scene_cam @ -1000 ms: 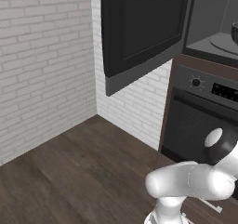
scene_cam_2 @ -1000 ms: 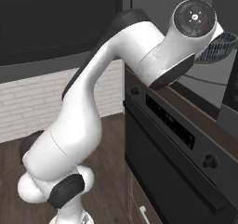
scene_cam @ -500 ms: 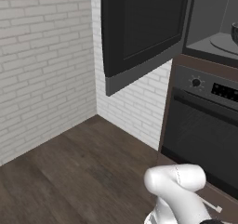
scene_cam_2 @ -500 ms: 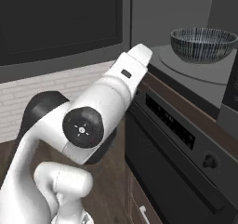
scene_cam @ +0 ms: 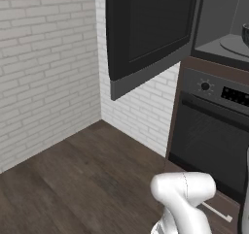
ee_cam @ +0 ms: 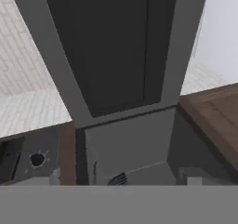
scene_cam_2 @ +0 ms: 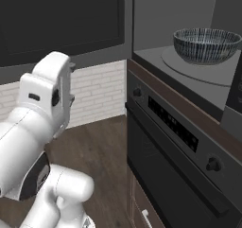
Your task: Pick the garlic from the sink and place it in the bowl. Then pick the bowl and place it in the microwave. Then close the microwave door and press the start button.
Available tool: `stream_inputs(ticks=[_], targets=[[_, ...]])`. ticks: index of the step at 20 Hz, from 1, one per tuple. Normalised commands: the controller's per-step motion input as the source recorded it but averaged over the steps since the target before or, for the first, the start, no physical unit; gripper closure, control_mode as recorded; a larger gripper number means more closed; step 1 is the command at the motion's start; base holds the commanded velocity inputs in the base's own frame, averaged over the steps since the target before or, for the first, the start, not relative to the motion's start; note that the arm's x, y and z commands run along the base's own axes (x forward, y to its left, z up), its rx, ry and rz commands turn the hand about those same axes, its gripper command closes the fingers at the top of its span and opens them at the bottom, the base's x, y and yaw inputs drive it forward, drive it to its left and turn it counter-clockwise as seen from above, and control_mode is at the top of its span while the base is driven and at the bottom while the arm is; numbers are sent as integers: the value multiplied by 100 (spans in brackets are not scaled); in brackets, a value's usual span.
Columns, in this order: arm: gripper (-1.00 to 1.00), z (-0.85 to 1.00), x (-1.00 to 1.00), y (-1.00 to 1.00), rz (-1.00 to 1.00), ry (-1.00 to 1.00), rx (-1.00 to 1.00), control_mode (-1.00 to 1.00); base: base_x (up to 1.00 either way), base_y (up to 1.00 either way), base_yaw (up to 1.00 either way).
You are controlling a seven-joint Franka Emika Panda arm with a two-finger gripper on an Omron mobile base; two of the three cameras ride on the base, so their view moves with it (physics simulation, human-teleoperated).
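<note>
Dark grey-blue speckled round bowl (scene_cam_2: pixel 206 44) resting on round grey turntable plate (scene_cam_2: pixel 198 68) inside grey-walled microwave cavity (scene_cam_2: pixel 175 19), at two o'clock. Black glass-windowed microwave door (scene_cam: pixel 151 31) swung open at eleven o'clock. Gripper released, grasping nothing.

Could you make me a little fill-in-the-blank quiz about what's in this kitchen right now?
1. The bowl sits inside the ______.
2. The microwave door is swung ______.
3. Directly beneath the microwave is a black ______ with a round knob.
4. The wall beside the door is made of white ______.

Missing words: microwave; open; oven; brick
</note>
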Motion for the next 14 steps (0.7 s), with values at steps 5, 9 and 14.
stream_inputs(ticks=[5,9,14], targets=[[-100,0,-75,100,0,-3,-42,-100,0,0,0],[-100,-11,-36,100,0,1,-48,-100,0,0,0],[-100,-26,1,100,-9,-1,-37,-100,0,0,0]])
